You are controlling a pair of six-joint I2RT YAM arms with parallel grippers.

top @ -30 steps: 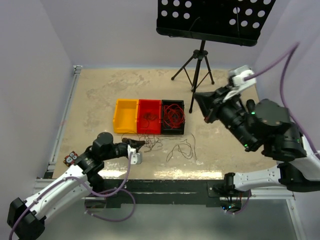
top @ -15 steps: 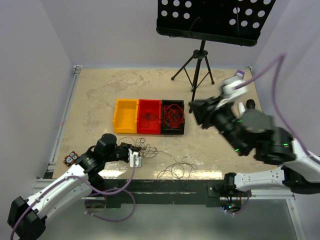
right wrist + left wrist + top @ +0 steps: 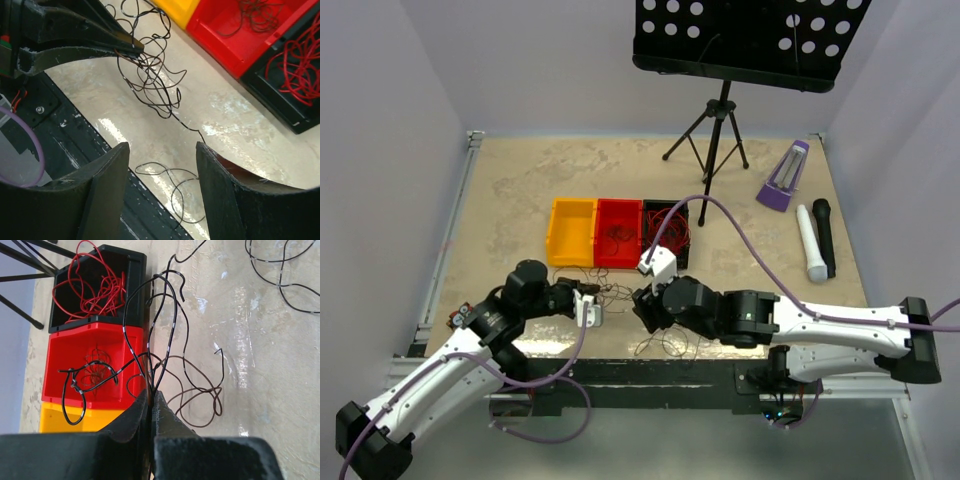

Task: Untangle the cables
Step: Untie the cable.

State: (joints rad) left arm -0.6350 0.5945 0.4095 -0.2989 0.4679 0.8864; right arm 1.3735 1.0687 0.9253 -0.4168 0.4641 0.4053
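Swung down from high at 3 o'clock, the right claw [image 3: 645,305] is now held low, jaws apart. Dark cables [image 3: 615,292] are pinched in the shut left claw [image 3: 592,297]; their tangle lies at 9 o'clock of the right claw, near the bench's [image 3: 520,180] 6 o'clock edge.

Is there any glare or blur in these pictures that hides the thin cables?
Left wrist view: white glare on the table, but the dark cables look crisp; the left hand is blurred. Right wrist view: glare streaks beside the cables, right hand dark and soft. Top view: glare along the table's front edge, cables hair-thin.
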